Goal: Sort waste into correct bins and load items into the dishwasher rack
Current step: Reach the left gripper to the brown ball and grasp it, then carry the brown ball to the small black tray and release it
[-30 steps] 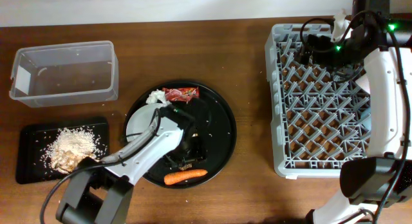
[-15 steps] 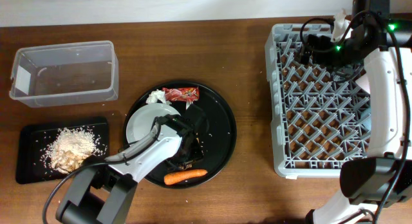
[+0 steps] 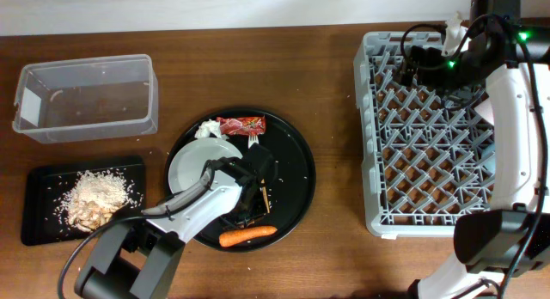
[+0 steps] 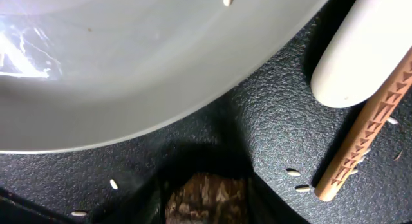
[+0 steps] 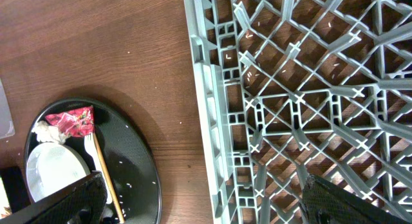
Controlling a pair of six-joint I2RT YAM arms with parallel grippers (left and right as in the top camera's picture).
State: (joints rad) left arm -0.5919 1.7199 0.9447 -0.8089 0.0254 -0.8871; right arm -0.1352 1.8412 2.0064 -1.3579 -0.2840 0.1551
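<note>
My left gripper [image 3: 256, 194] is down on the round black tray [image 3: 292, 174], shut on the small dark lump [image 4: 206, 199] beside the grey-white plate [image 3: 193, 166]. The white fork [image 4: 360, 56] and a wooden chopstick [image 4: 367, 134] lie just beyond the lump. The red wrapper [image 3: 241, 125] and white tissue [image 3: 209, 129] lie at the tray's far edge, and the carrot [image 3: 247, 236] at its near edge. Rice [image 3: 94, 196] lies in the flat black tray [image 3: 39, 226]. My right gripper [image 5: 199, 192] is open and empty above the grey rack [image 3: 430, 136]. Bowl and cups are out of view.
The clear plastic tub [image 3: 86, 97] stands at the back left, with nothing in it that I can see. Bare wooden table separates the round tray from the rack. Loose rice grains are scattered on the round tray.
My left gripper has turned a little and come down onto the dark lump on the round tray. The right arm has not moved.
</note>
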